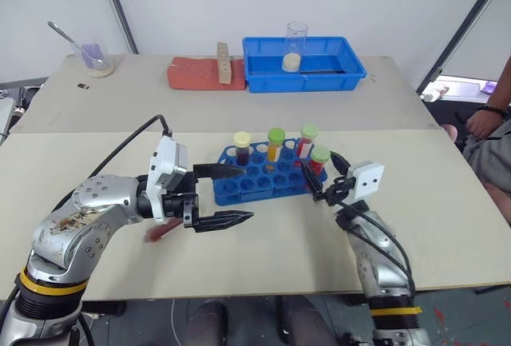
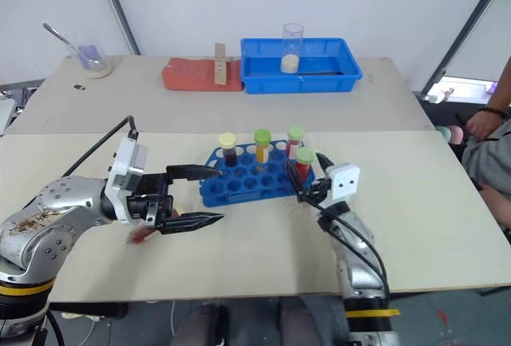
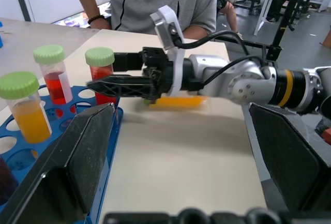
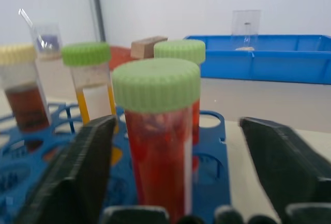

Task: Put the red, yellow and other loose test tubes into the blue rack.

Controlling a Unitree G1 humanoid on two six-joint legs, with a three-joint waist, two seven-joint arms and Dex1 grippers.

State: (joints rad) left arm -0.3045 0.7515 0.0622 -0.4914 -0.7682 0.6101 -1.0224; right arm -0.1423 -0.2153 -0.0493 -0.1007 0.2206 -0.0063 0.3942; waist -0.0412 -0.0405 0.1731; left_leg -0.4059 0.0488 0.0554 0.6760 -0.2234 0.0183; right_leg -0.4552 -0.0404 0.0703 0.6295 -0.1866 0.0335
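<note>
Four tubes stand upright in the blue rack (image 1: 259, 176): a yellow-capped dark one (image 1: 242, 148), a green-capped orange one (image 1: 275, 144) and two green-capped red ones (image 1: 306, 140), the nearest (image 1: 318, 161) at the rack's right end. The right gripper (image 1: 313, 184) sits just beside that tube, jaws spread wide either side and not gripping it. The left gripper (image 1: 231, 196) hovers near the rack's left end, jaws wide, empty. A loose red tube (image 1: 160, 232) lies on the table (image 1: 263, 266) under the left arm.
</note>
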